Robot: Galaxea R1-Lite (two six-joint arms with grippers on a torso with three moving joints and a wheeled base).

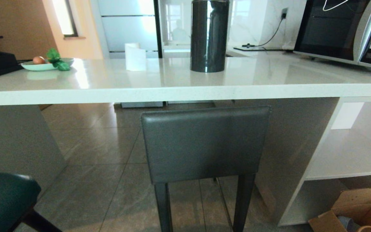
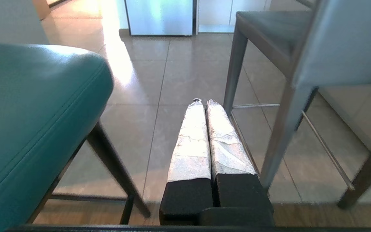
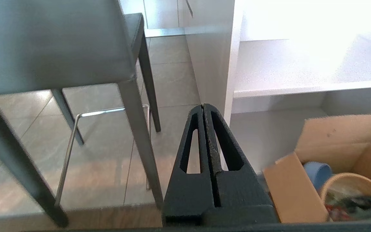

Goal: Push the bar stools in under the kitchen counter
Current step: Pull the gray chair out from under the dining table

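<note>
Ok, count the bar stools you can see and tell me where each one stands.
2. The dark grey stool stands straight ahead, its back facing the robot, below the kitchen counter edge. The teal stool sits at the lower left, only partly in view. Others may be out of frame.

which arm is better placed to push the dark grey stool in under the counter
Probably the right. The right gripper, jaws shut, points past the dark grey rectangular-backed stool's leg beside the white counter shelves. The left gripper, also shut, sits between it and the teal leather stool.

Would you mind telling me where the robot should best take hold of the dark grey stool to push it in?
Probably the flat rectangular backrest of the dark grey stool, from the near side: it squarely faces the robot, with the kitchen counter directly behind, so pressing there should drive it straight under.
</note>
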